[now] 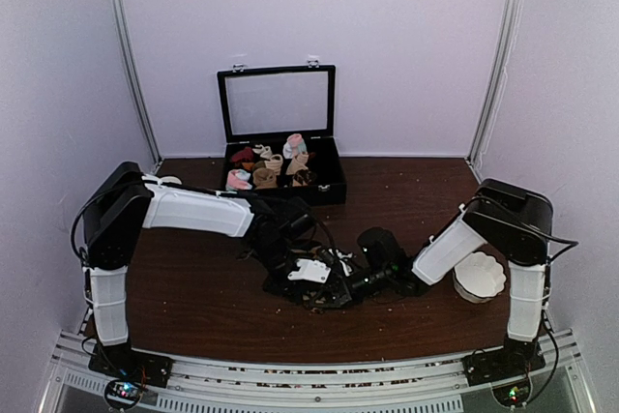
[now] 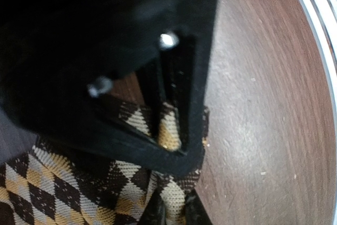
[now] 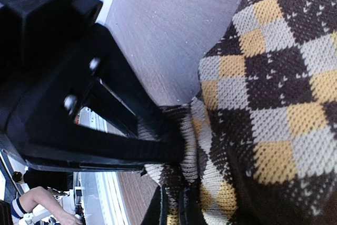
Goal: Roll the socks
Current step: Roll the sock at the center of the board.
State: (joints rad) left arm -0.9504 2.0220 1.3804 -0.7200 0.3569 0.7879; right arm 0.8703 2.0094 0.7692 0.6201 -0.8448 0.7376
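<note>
The socks [image 2: 63, 188], dark brown with a tan and grey argyle diamond pattern, lie on the brown table near its front middle. In the top view both arms meet over them and hide most of the fabric. My left gripper [image 2: 175, 209] [image 1: 324, 287] is shut on a narrow fold of the socks, which stands up between its two black fingers. My right gripper [image 3: 172, 212] [image 1: 355, 282] comes in from the right and is shut on a bunched ridge of the socks [image 3: 274, 77]. The two grippers sit almost side by side.
A black case [image 1: 331, 184] with its lid up stands at the back middle and holds several small sock rolls. A white scalloped bowl [image 1: 480, 276] sits beside the right arm. The metal rail [image 1: 319, 379] runs along the table's near edge.
</note>
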